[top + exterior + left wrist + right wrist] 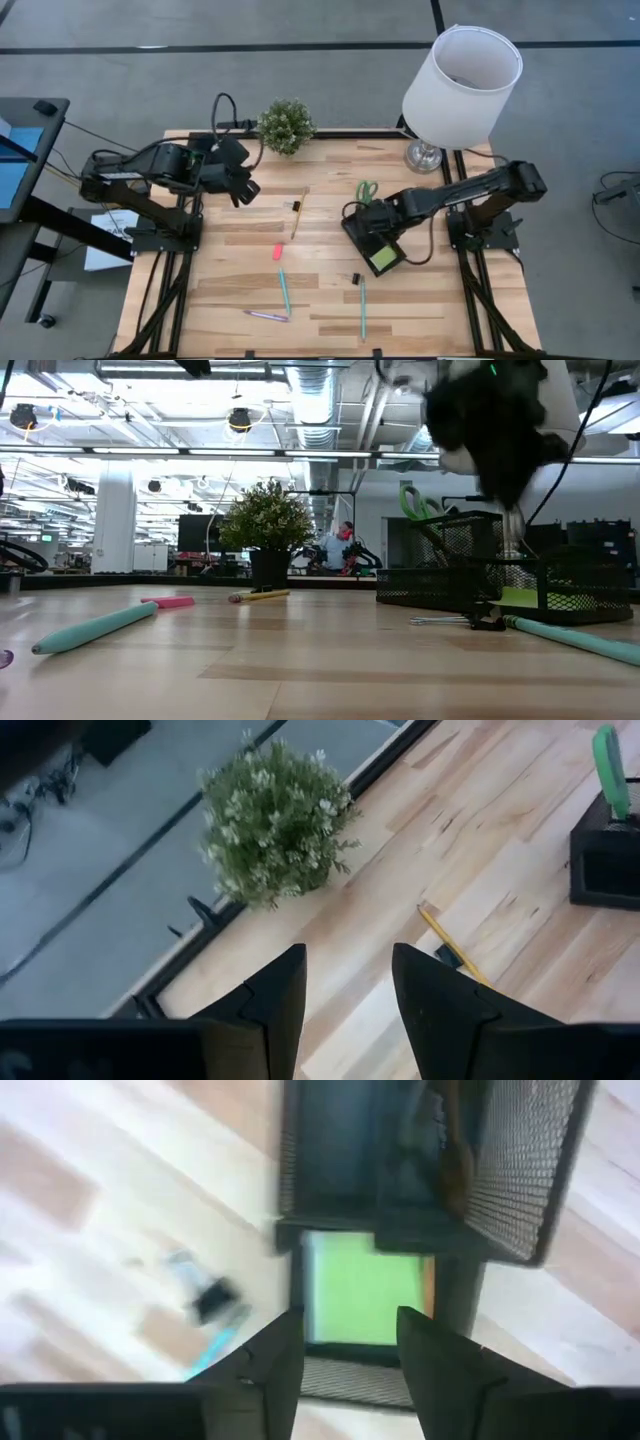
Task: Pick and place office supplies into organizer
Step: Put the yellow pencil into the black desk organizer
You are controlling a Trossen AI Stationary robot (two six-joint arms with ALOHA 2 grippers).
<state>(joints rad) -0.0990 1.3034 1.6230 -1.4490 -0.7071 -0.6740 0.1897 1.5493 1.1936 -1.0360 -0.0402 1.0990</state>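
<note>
The black mesh organizer (366, 232) stands right of the table's middle, with a lime-green sticky-note pad (365, 1285) lying flat in its low compartment and green-handled scissors (367, 190) standing in its tall cup. My right gripper (350, 1350) hovers open above the pad, pointing down, with nothing between its fingers. On the wood lie a pencil (299, 212), a pink eraser (278, 252), two teal pens (284, 290) (362, 308), a purple pen (265, 316) and two black clips (355, 279) (296, 207). My left gripper (348, 990) is moving, part open, raised over the far left.
A potted plant (286, 126) stands at the far edge and a lamp with a white shade (460, 85) at the far right corner. Bare wood lies between the eraser and the organizer and along the near edge.
</note>
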